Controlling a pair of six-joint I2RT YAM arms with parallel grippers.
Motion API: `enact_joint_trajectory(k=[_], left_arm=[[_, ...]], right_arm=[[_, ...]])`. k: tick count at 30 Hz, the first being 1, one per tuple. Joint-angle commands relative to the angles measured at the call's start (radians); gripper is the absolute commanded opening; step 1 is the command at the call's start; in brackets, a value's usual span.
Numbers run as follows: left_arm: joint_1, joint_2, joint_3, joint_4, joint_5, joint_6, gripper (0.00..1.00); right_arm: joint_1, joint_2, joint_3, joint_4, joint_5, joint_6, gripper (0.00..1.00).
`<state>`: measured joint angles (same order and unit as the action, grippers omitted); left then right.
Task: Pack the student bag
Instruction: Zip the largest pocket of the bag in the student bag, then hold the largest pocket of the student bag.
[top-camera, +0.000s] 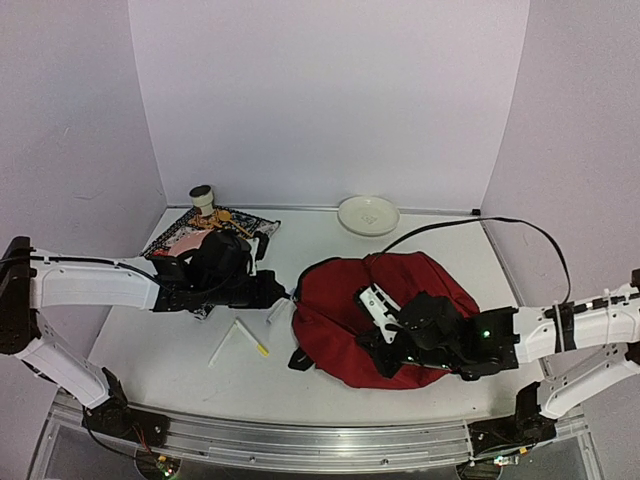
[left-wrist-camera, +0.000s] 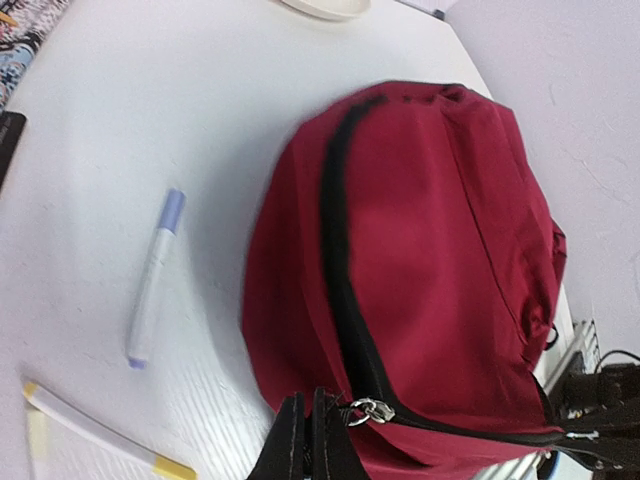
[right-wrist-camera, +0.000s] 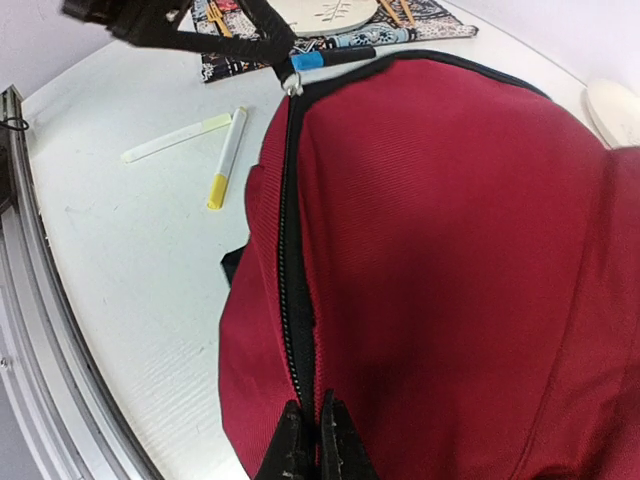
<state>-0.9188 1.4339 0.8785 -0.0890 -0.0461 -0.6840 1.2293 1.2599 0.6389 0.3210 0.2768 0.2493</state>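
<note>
Two closed grippers, left gripper (left-wrist-camera: 307, 440) pinching zip pull (left-wrist-camera: 368, 410) at bag (top-camera: 335, 315) left edge, right gripper (right-wrist-camera: 310, 435) clamping near zip seam (right-wrist-camera: 290, 300)

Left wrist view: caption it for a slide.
Left gripper pinches the bag's zipper pull; a marker lies on the table nearby.

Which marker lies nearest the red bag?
The blue-capped marker, close beside the bag's zipped edge. The yellow-capped marker lies farther away.
</note>
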Motion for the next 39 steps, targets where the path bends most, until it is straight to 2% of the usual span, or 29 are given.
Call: enact_joint_trajectory(k=[1,6,10,19,23,26,31,39], left_arm=[[0.093,0.033,0.070,-0.051,-0.125,0.081,0.00],[0.125,0.110,0.133,-0.054,-0.169,0.134,0.00],[0.116,0.171,0.188,-0.043,-0.030,0.137,0.00],[-0.024,0.153,0.178,0.033,0.109,0.049,0.00],[-0.053,0.136,0.157,0.073,0.154,0.007,0.00],[-0.061,0.121,0.147,0.085,0.170,-0.011,0.00],[-0.065,0.067,0.135,0.085,0.187,-0.026,0.00],[-0.069,0.027,0.129,0.125,0.220,-0.051,0.00]], right_arm=[[0.002,-0.137,-0.064,-0.157,0.078,0.052,0.00],[0.003,-0.247,-0.112,-0.198,0.097,0.102,0.00],[0.002,-0.278,-0.109,-0.198,0.071,0.119,0.04],[0.003,-0.174,0.060,-0.193,-0.009,0.143,0.52],[0.002,-0.062,0.156,-0.161,-0.036,0.159,0.63],[0.002,0.051,0.241,-0.147,-0.047,0.156,0.66],[0.002,0.207,0.350,-0.140,0.026,0.166,0.67],[0.003,0.356,0.470,-0.135,0.032,0.219,0.69]])
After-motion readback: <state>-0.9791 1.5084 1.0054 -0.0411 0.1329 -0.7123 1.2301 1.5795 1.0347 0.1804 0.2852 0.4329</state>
